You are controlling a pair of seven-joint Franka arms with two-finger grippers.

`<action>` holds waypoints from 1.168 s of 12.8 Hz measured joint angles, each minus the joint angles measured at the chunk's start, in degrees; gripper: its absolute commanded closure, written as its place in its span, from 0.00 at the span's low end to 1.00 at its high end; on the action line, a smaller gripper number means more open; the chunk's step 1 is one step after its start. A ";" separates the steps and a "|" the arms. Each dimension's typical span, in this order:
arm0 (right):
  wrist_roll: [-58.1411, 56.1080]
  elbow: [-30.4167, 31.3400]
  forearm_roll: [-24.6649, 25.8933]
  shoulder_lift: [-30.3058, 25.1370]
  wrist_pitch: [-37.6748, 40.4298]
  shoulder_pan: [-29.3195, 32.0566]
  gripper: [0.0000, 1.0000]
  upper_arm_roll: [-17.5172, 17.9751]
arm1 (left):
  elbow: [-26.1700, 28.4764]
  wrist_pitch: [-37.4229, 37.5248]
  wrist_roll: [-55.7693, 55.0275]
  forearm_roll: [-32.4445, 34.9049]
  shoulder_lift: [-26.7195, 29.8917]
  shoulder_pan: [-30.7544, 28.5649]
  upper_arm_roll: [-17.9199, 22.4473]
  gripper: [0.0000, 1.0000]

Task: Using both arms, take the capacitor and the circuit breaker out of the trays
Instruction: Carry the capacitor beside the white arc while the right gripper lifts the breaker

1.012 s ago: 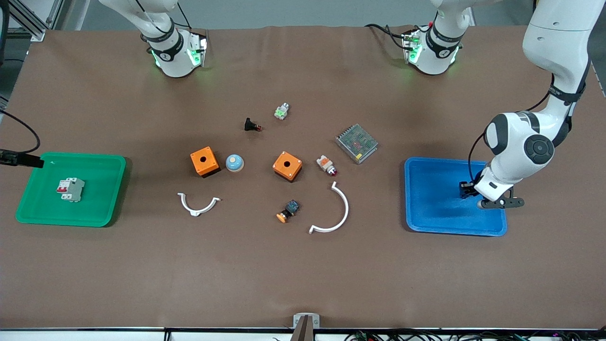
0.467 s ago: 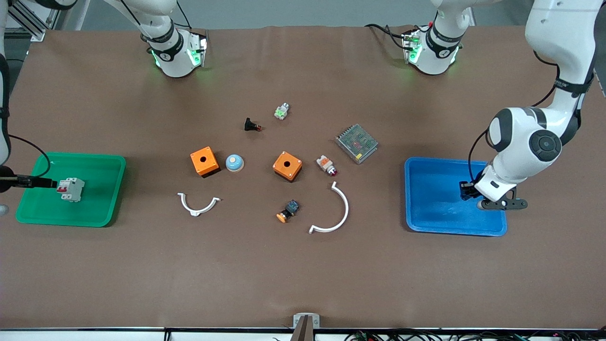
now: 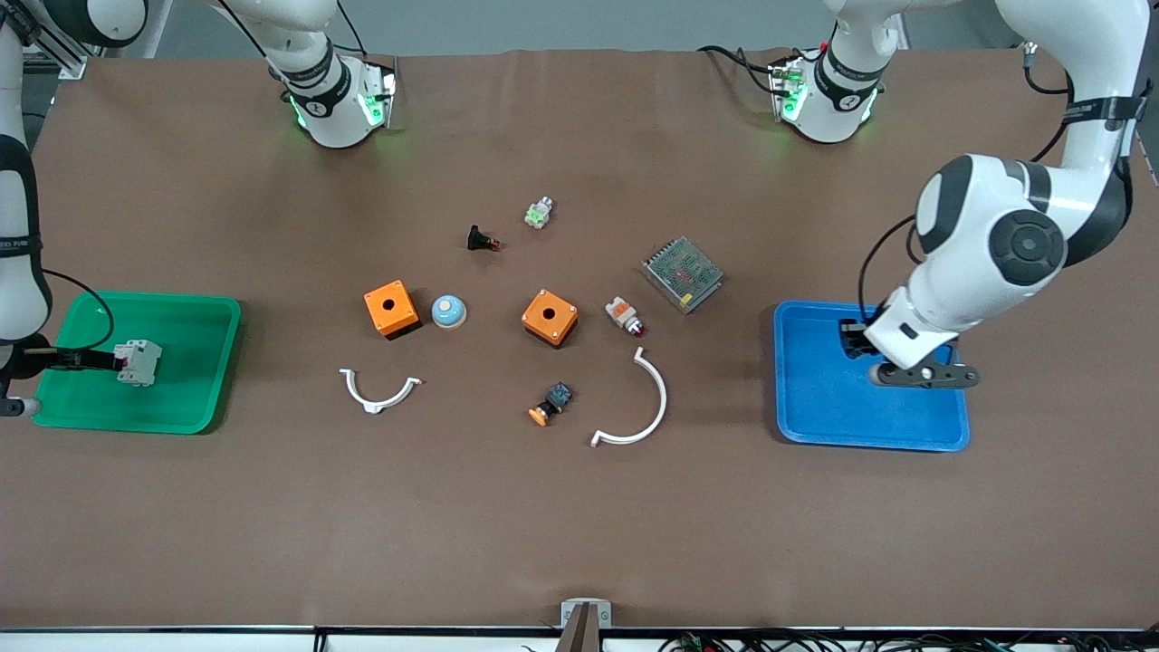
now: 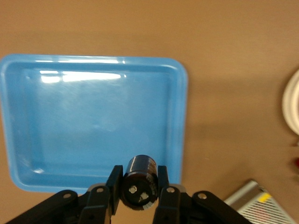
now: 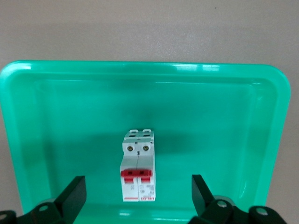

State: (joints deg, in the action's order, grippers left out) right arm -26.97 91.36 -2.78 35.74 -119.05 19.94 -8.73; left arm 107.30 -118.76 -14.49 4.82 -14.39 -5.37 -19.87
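My left gripper (image 3: 852,339) is shut on the capacitor (image 4: 140,179), a small black cylinder with a silvery end, and holds it above the edge of the blue tray (image 3: 819,403) that faces the right arm's end. The tray also shows in the left wrist view (image 4: 70,116). The breaker (image 3: 138,361), a light-grey block with red levers, lies in the green tray (image 3: 181,312). My right gripper (image 3: 86,359) hangs open over that tray. In the right wrist view its fingers (image 5: 74,191) stand wide on either side of the breaker (image 5: 138,161), apart from it, above the tray (image 5: 233,116).
Between the trays lie two orange boxes (image 3: 391,308) (image 3: 550,317), a blue dome (image 3: 448,311), two white curved pieces (image 3: 378,391) (image 3: 638,407), a metal mesh box (image 3: 683,273) and several small buttons (image 3: 549,404).
My left gripper has moved with the capacitor up from the blue tray. My right gripper has come in over the green tray to the breaker, which has not moved.
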 measured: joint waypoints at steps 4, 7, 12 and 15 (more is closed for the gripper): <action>-0.02 3.07 -0.08 0.00 -1.69 0.44 0.17 0.00 | -0.20 0.32 -15.16 0.00 -2.05 8.31 -2.09 1.00; -0.02 4.22 -0.66 0.00 -1.70 0.61 0.23 0.00 | -0.19 -3.60 -27.75 0.00 -5.61 15.86 -2.29 1.00; -0.03 4.65 -1.17 0.00 -2.69 0.62 0.44 0.02 | -3.94 -10.80 -39.25 2.99 -11.83 22.14 -2.17 1.00; -0.03 4.68 -1.22 0.00 -3.25 0.65 0.63 0.00 | -12.86 -11.04 -44.99 11.51 -19.18 24.66 -1.61 1.00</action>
State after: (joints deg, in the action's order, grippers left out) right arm -27.00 96.04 -4.00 35.74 -122.30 20.58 -8.72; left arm 94.43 -129.79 -59.49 16.33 -33.57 19.29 -21.48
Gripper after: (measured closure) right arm 0.480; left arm 0.656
